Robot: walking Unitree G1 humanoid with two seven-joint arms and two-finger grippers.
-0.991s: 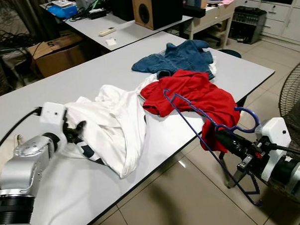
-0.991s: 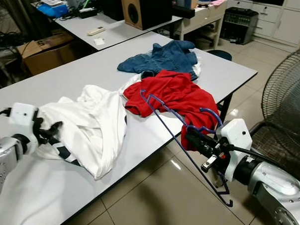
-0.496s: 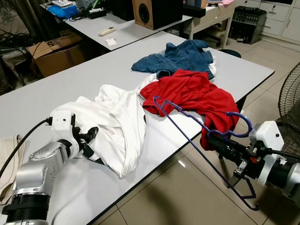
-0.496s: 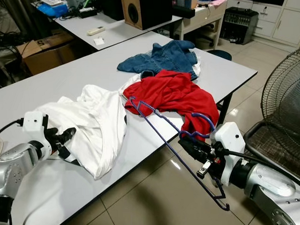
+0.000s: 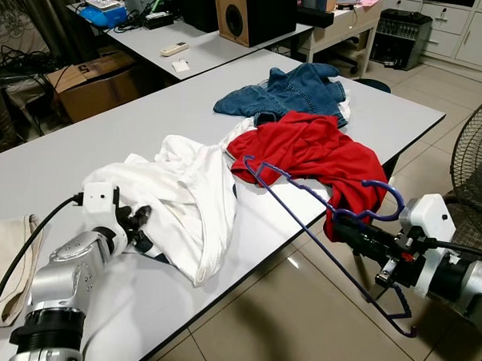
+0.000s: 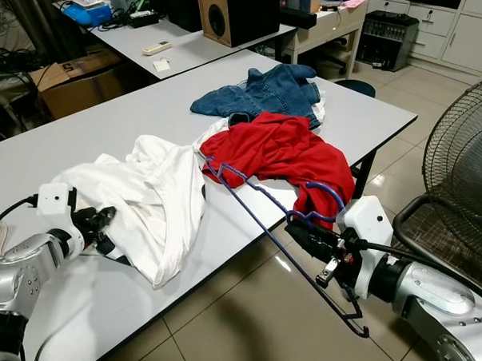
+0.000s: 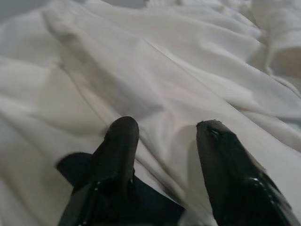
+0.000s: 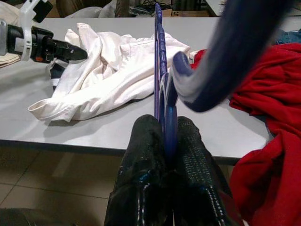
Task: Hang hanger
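left eye view: a grey table (image 5: 79, 147) carries a white shirt (image 5: 186, 195), a red shirt (image 5: 320, 157) draped over the near edge, and a denim garment (image 5: 289, 90) further back. the right gripper (image 5: 344, 225) sits off the table's edge above the tiled floor (image 5: 271, 323), its fingers pressed together on a blue hanger (image 5: 307, 225). the hanger slants from the red shirt down toward the floor, its hook curving beside the gripper. the left gripper (image 5: 140, 214) rests at the near side of the white shirt, touching the cloth.

right eye view: the same scene; a fan grille (image 6: 460, 155) stands at the right and a wooden speaker (image 6: 238, 13) sits on a far desk.

left wrist view: the two black fingers (image 7: 117, 155) are spread apart, tips lying on folds of white cloth, with a dark patch beneath them.

right wrist view: the two fingers (image 8: 146, 165) pinch the thin blue hanger wire between them; the hook arcs overhead, blurred. beyond lie the white shirt and the red one on the table.
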